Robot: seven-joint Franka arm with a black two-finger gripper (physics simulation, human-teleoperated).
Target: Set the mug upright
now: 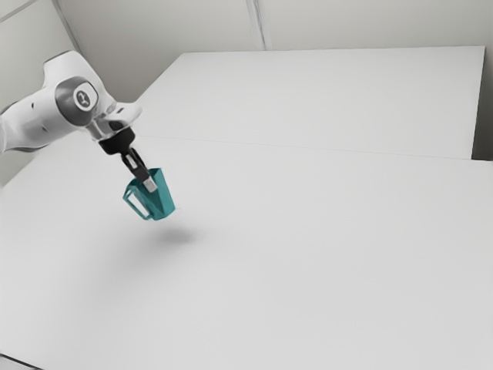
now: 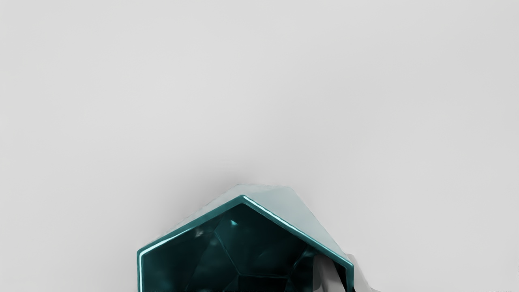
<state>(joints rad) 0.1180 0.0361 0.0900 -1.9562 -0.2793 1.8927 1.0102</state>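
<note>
My gripper (image 1: 149,184) reaches down from the exterior view's upper left, shut on one wall of the teal mug (image 1: 160,202). The mug hangs tilted above the table, its shadow below it, with its handle toward the exterior view's left. In the wrist view the many-sided mug (image 2: 227,251) has its open mouth toward my hand. There my gripper (image 2: 347,276) has one finger inside the mug and the other outside, the wall pinched between them. The lower part of the mug's outside is partly hidden behind its rim.
A wide white table (image 1: 323,254) stretches under and around the mug. Pale walls (image 1: 347,23) stand behind the table's far edge. A thin dark line (image 1: 19,361) runs across the exterior view's lower left corner.
</note>
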